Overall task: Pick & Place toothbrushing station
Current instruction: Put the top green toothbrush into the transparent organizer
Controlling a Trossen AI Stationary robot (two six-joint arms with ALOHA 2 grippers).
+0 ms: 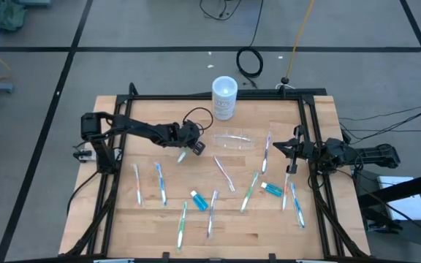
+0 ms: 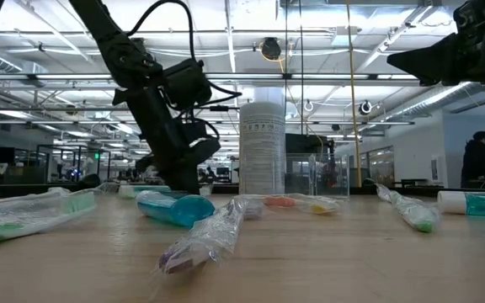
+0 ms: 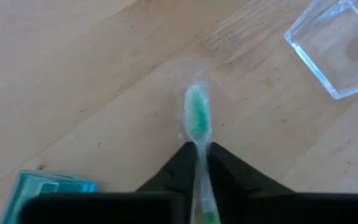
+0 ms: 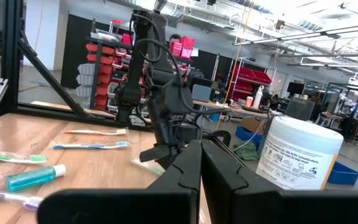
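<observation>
The clear container (image 1: 232,140) (image 3: 337,46) lies on its side on the wooden table, in the middle toward the far edge. Just to its left, my left gripper (image 1: 192,148) (image 3: 201,149) is shut on a green toothbrush in clear wrap (image 3: 196,118). Several more wrapped toothbrushes (image 1: 161,183) and two blue white-capped tubes (image 1: 199,201) (image 1: 272,189) lie flat across the near half. At the table's right side my right gripper (image 1: 280,146) (image 4: 201,163) hangs shut above the table, holding nothing. My left gripper pinches the green toothbrush between its two fingers at the neck just behind the head (image 3: 199,148). The fingers slant down from the table's left and lie along the brush. The head sticks out past the fingertips, close over the wood; whether it rests there I cannot tell.
A tall white cylinder (image 1: 224,97) stands at the far edge behind the container. A black frame (image 1: 218,96) runs round the table. Another blue tube (image 3: 42,186) lies close beside my left gripper. Bare wood lies between the container and the near toothbrushes.
</observation>
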